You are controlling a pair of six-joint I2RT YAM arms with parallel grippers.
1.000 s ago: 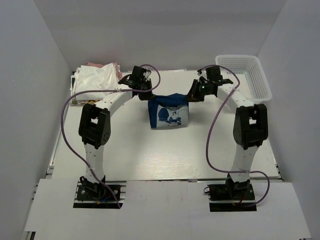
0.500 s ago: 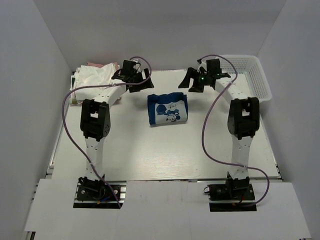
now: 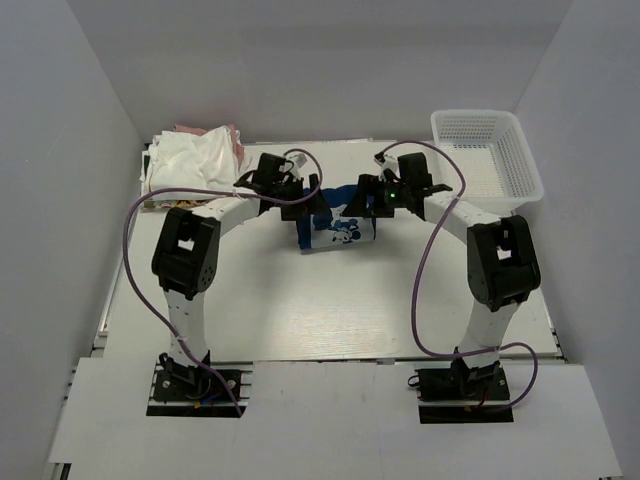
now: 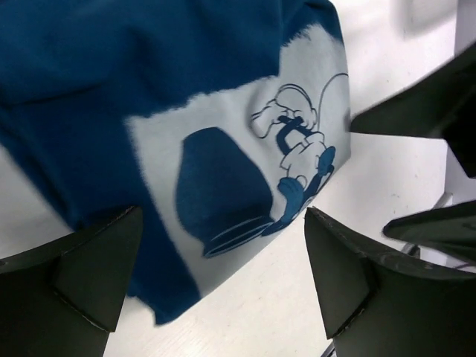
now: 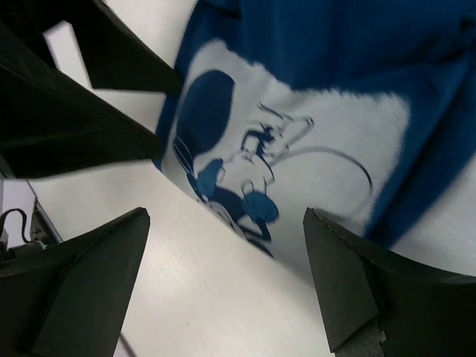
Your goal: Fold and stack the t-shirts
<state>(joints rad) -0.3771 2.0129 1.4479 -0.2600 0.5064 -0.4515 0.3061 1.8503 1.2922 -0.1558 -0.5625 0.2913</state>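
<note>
A folded navy t-shirt [image 3: 338, 233] with a white and light-blue cartoon print lies flat on the table's middle. My left gripper [image 3: 308, 200] hovers over its back left part, open and empty. My right gripper [image 3: 357, 198] hovers over its back right part, also open and empty. In the left wrist view the navy t-shirt [image 4: 149, 82] fills the upper half, print up, above the open left gripper [image 4: 223, 275]. In the right wrist view the navy t-shirt [image 5: 342, 52] lies beyond the open right gripper [image 5: 227, 286]. A heap of white t-shirts [image 3: 190, 160] with a pink one [image 3: 232, 133] sits back left.
A white plastic mesh basket [image 3: 488, 150] stands at the back right corner. White walls close in the table [image 3: 330, 320] on the left, right and back. The two grippers hang close together, each one's black fingers [image 4: 416, 111] showing in the other's wrist view.
Both grippers opened and let go of the navy t-shirt, which dropped flat. They drew back toward the far side, then came forward and inward over the shirt.
</note>
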